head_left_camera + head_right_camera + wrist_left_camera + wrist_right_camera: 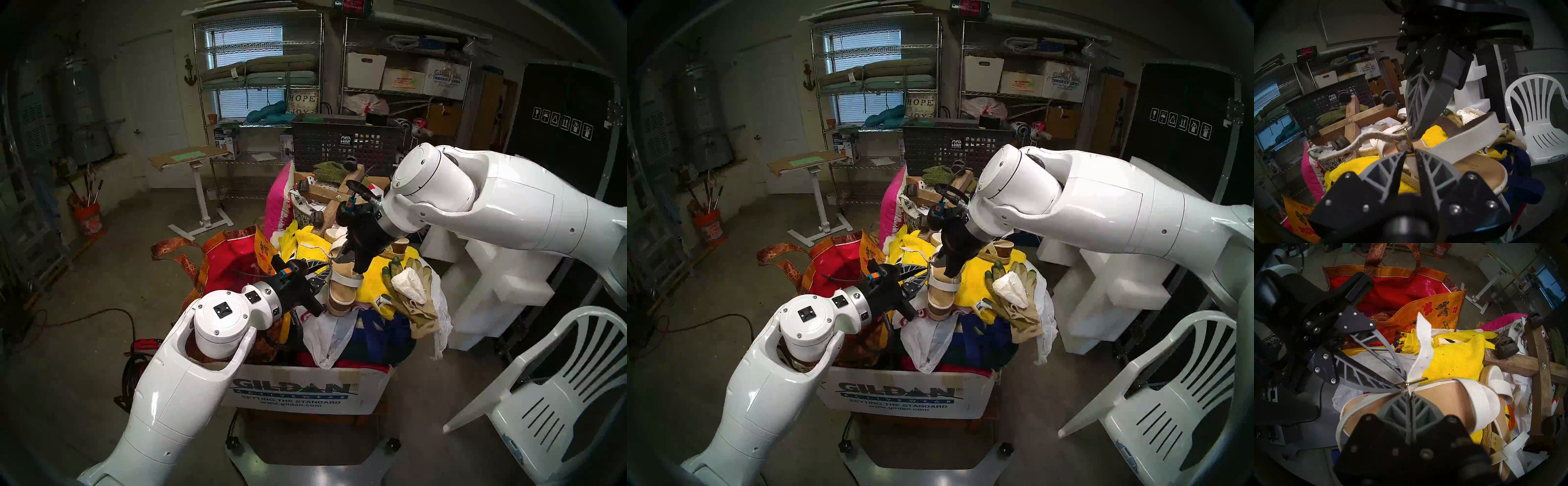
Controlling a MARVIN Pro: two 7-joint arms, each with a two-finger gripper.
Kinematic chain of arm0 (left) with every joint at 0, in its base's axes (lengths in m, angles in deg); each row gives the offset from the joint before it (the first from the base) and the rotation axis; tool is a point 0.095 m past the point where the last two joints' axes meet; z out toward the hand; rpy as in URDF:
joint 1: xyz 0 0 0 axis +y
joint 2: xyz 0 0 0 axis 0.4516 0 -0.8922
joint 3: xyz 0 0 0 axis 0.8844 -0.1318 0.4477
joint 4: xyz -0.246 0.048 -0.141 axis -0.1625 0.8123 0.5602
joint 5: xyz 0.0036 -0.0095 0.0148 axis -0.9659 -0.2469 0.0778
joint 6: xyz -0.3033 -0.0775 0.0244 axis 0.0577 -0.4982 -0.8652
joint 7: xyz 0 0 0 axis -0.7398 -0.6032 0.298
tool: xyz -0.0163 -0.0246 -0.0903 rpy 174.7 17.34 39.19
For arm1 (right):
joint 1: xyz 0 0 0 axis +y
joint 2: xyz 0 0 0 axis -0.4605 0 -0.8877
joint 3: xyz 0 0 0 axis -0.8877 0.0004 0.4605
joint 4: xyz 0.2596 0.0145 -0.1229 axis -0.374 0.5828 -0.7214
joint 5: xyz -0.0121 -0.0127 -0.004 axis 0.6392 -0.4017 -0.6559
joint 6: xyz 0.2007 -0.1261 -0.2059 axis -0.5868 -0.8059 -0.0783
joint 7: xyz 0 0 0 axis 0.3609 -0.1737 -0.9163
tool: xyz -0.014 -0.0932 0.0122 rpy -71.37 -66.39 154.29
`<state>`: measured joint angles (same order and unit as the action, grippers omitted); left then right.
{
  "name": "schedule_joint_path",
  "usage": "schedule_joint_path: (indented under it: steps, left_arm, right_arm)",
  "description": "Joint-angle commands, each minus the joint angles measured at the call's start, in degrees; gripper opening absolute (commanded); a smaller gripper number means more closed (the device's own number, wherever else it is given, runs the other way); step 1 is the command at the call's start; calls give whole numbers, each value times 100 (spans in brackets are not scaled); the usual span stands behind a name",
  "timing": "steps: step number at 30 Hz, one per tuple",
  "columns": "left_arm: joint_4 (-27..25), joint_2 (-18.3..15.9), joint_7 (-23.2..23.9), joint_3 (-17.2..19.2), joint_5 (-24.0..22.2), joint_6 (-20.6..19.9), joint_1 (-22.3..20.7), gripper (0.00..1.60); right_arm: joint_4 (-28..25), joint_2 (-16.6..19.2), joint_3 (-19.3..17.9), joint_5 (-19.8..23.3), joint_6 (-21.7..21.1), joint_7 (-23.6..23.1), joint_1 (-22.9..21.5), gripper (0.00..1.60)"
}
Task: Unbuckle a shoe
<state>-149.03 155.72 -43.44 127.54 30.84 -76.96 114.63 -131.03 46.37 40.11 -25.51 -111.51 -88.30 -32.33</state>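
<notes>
Right tool (pixel 1409 392) pinches sandal (pixel 342 288) strap atop clothes-filled box (pixel 305 390).

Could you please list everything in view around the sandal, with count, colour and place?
sandal: one, white straps, tan footbed, atop the pile
second sandal: one, white, behind the first
yellow towel: one, under the sandal
work gloves: a pair, tan and green, right of the sandal
tote bag: one, red and orange, left of the pile
cardboard box: one, white, under the pile
plastic chair: one, white, right
mesh basket: one, black, behind
left gripper: at the buckle, tips narrowly apart
right gripper: shut on the ankle strap
</notes>
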Motion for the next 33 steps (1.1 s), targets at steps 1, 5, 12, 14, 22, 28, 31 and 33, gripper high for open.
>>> schedule_joint_path:
  steps: [1,5,12,14,22,28,31,33]
  left_arm:
    - [135,203,-226,-25,96,113,-215,66]
    - [155,218,-306,-21,141,270,-199,36]
    - [136,294,-541,70,170,569,-82,0]
    - [127,365,-649,116,157,575,-44,0]
    - [209,575,-766,282,-47,507,-85,0]
    - [215,629,-755,287,-116,365,-159,0]
    - [265,655,-783,263,-94,364,-192,0]
    - [288,687,-826,247,-76,350,-193,0]
  right_arm:
    - [-67,-18,-124,26,-4,-17,-138,0]
    - [-92,-11,-130,33,-17,19,-133,0]
    - [-123,14,-132,40,-71,31,-139,0]
    - [-134,31,-126,42,-109,18,-148,0]
    - [-219,121,-48,42,-344,-150,-214,0]
    - [-324,234,-62,70,-529,-177,-234,0]
    - [-425,353,-96,84,-650,-91,-244,0]
    - [-498,448,-102,93,-760,-62,-265,0]
